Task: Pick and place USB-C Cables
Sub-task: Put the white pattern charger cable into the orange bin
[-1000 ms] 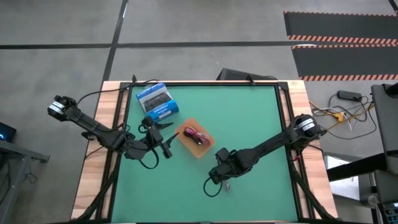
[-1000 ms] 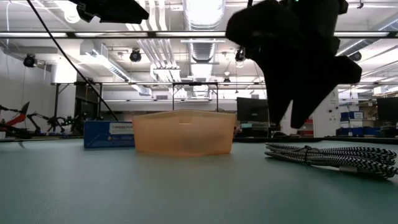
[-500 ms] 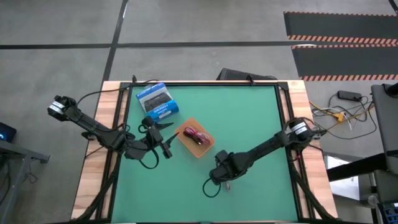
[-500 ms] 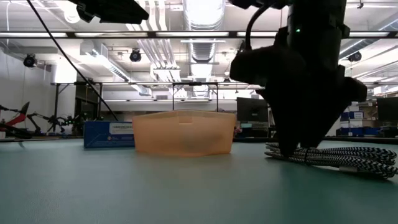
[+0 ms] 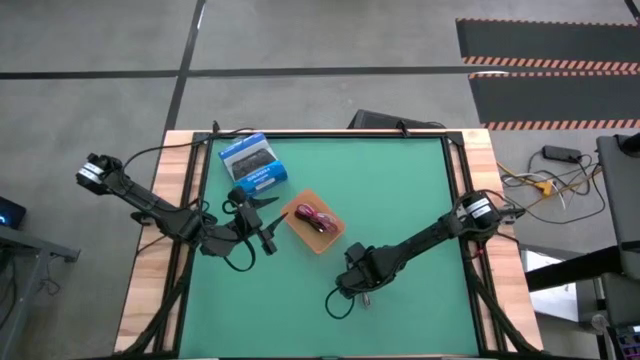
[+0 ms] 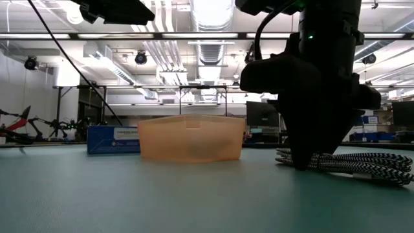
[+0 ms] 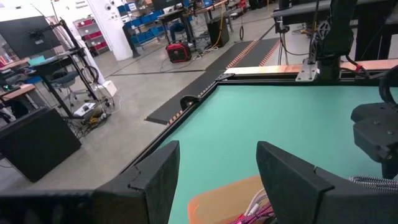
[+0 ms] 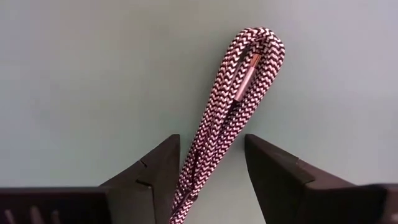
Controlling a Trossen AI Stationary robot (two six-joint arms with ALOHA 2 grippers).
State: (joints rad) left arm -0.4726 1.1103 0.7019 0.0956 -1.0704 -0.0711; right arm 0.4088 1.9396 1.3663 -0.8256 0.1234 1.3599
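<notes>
Now we judge the pick is underway: our right claw, fingers apart, straddles the grey braided cable on the desk. Next, close, lift, carry to the orange tray. Left claw waits open.

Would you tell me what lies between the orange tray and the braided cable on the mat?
Only bare green mat lies between the orange tray and the braided cable in the low view.
</notes>
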